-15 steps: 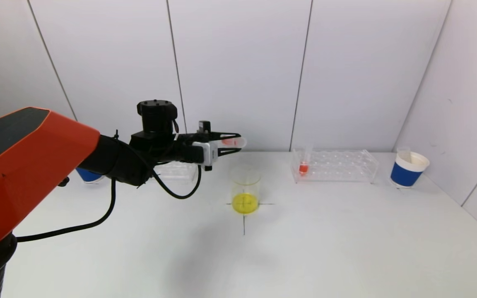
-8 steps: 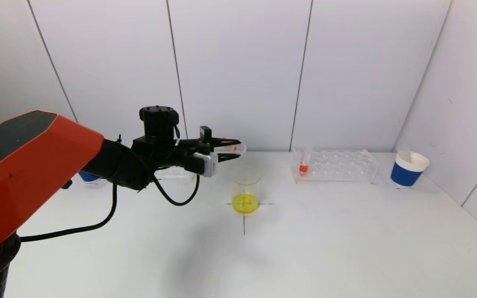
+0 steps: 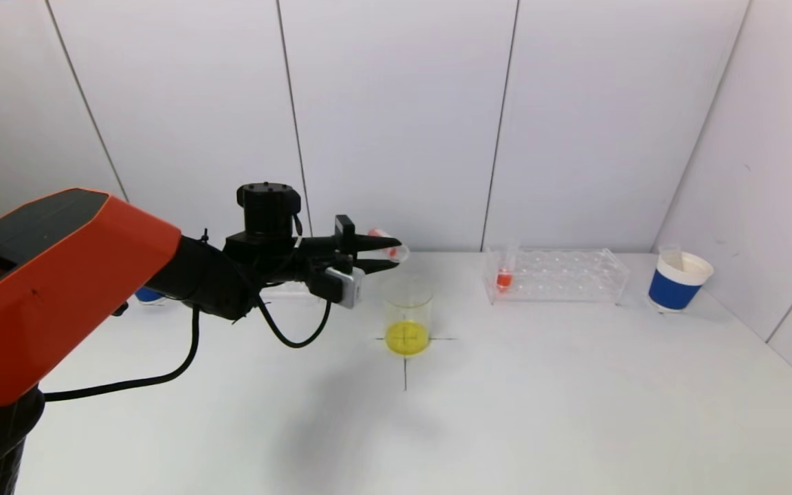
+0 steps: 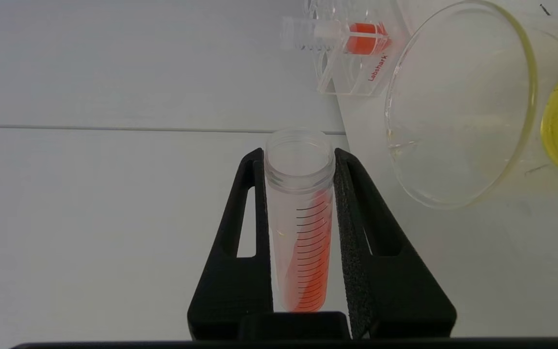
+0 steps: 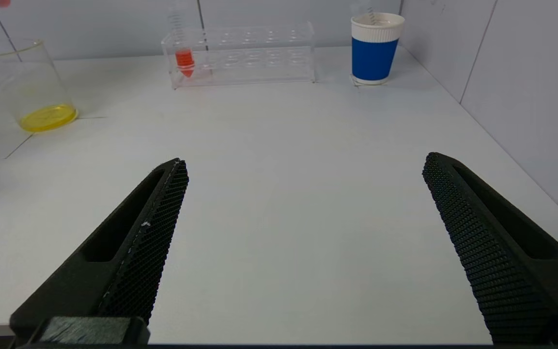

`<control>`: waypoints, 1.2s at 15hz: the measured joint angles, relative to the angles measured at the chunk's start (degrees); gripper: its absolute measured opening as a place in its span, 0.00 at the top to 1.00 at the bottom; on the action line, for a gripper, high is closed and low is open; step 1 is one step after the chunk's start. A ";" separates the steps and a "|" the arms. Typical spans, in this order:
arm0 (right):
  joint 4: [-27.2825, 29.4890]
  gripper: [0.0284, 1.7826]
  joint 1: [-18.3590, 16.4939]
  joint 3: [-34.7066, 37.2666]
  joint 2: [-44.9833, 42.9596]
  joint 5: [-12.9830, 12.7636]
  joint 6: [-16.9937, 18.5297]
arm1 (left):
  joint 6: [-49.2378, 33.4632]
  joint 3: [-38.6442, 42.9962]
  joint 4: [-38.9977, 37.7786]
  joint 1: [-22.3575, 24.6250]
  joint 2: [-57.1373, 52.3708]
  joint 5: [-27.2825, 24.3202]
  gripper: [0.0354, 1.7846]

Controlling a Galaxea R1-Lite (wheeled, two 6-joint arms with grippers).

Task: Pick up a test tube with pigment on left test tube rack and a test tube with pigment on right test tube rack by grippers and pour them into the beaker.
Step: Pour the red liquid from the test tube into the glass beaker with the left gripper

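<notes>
left gripper (image 3: 386, 249) clamped on tube (image 4: 301, 213) of red pigment, held sideways above beaker (image 3: 407, 317) at tabletop centre. right gripper (image 5: 303, 242) spread wide, empty, near front edge. risk: tube mouth off beaker rim, pigment spills onto tabletop.

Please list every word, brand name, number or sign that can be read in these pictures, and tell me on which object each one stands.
"Labshark": red print on the clear test tube rack, read in the left wrist view.
Black graduation lines on the test tube held in the left gripper: marks only, no readable numbers.
Black cross on the table under the beaker: a sign, no text.
Blue paper cup: no print visible.
</notes>
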 joint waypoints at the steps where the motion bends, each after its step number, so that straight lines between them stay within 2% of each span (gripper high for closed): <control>1: 0.00 0.01 0.02 0.00 0.00 0.02 -0.01 | 0.79 0.00 -0.02 -0.05 0.16 0.24 0.78; 18: 0.00 0.01 0.02 -0.02 0.00 0.00 0.00 | 8.68 -0.15 -0.90 -0.52 0.63 3.13 0.78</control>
